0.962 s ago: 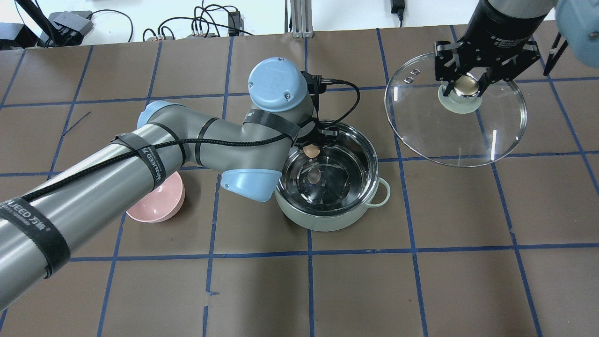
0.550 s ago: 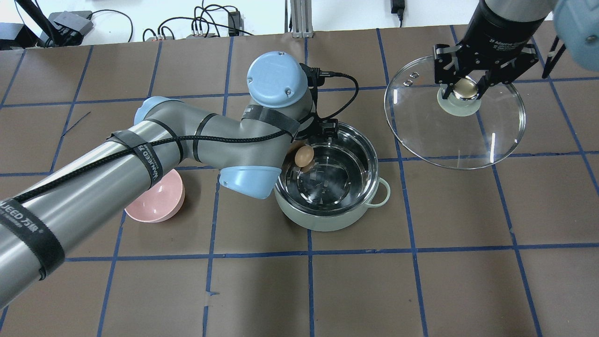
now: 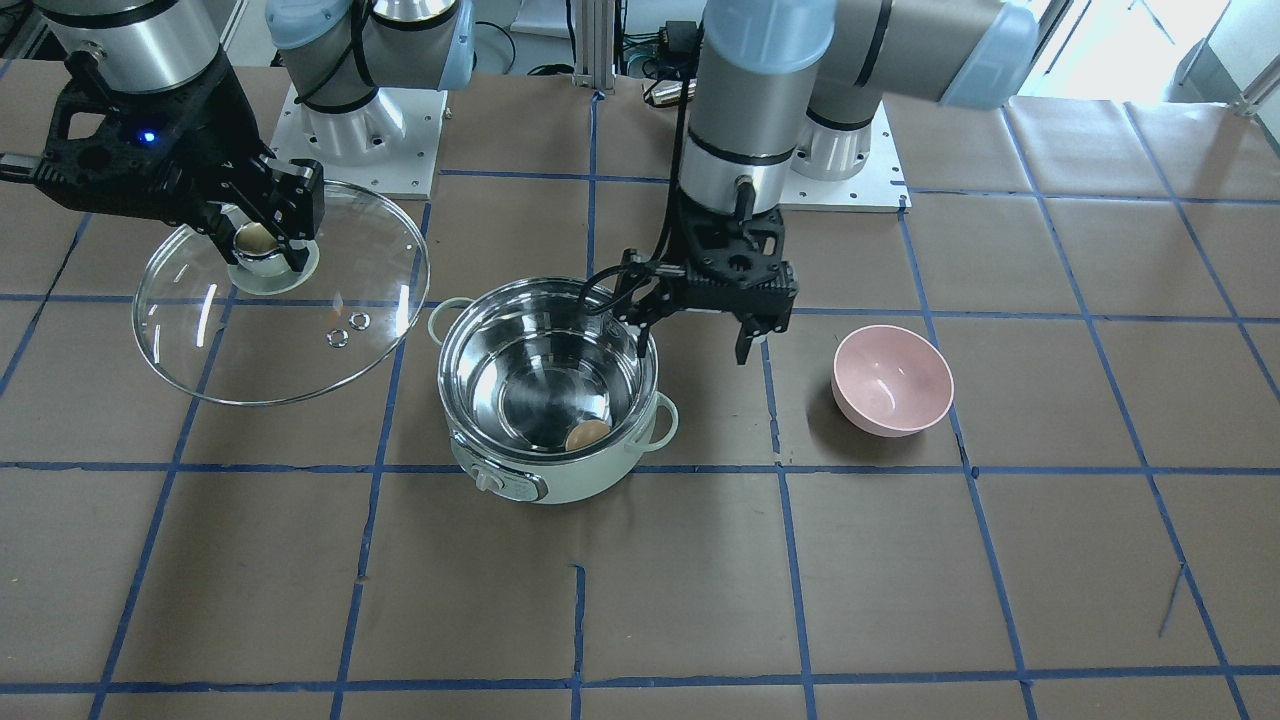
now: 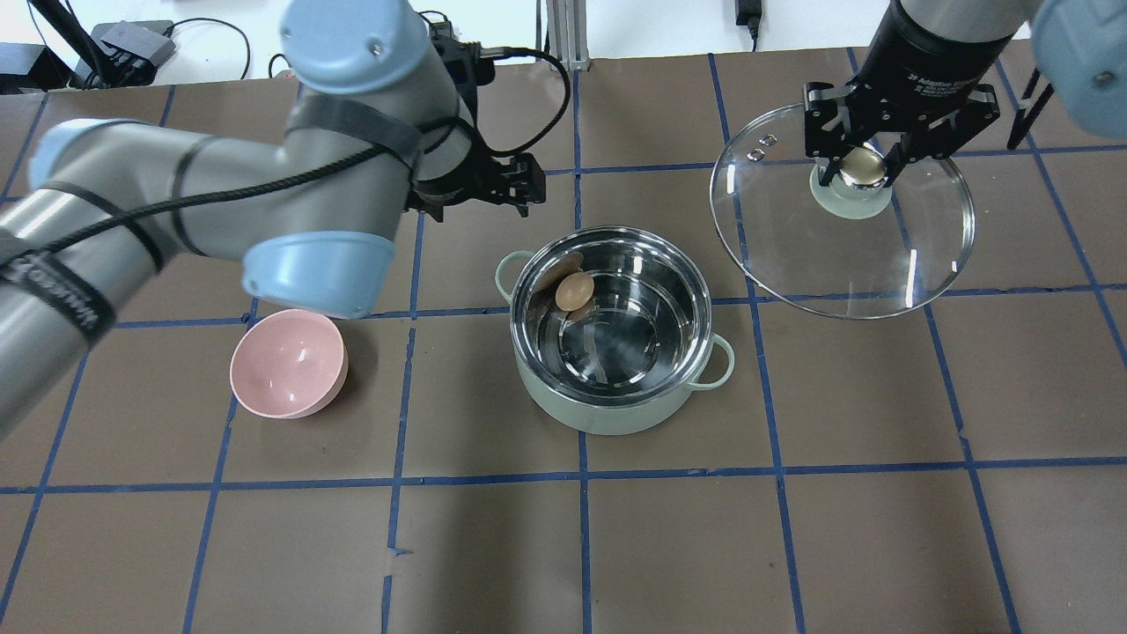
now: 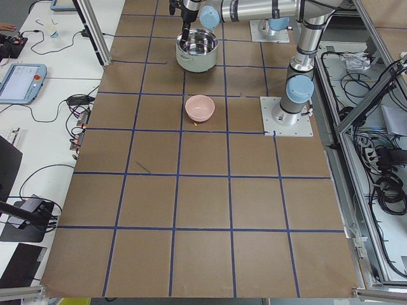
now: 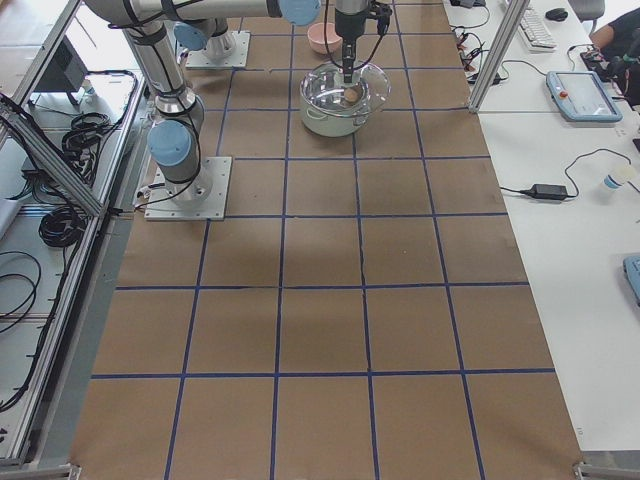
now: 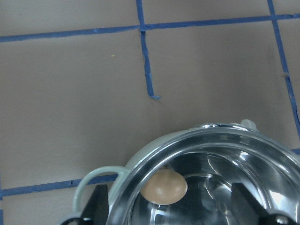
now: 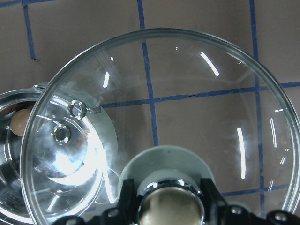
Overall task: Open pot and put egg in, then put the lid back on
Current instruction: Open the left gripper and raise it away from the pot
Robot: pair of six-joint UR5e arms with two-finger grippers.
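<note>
The mint-green pot [image 4: 607, 416] stands open at mid-table, and in the front-facing view [image 3: 560, 487] its dial shows. The brown egg [image 4: 574, 291] lies inside it against the steel wall; it also shows in the front-facing view [image 3: 587, 434] and the left wrist view [image 7: 164, 186]. My left gripper [image 4: 475, 201] is open and empty, raised behind and to the left of the pot [image 3: 693, 340]. My right gripper [image 4: 861, 167] is shut on the gold-tan knob of the glass lid [image 4: 845, 255] [image 3: 260, 340] and holds the lid in the air to the right of the pot.
A pink bowl [image 4: 288, 363] sits on the table left of the pot, and it shows in the front-facing view [image 3: 892, 380]. Brown paper with blue tape lines covers the table. Cables and boxes lie beyond the far edge.
My left gripper let the egg go into the pot, then rose and drew back a little to the left. My right gripper with the lid shifted slightly left.
</note>
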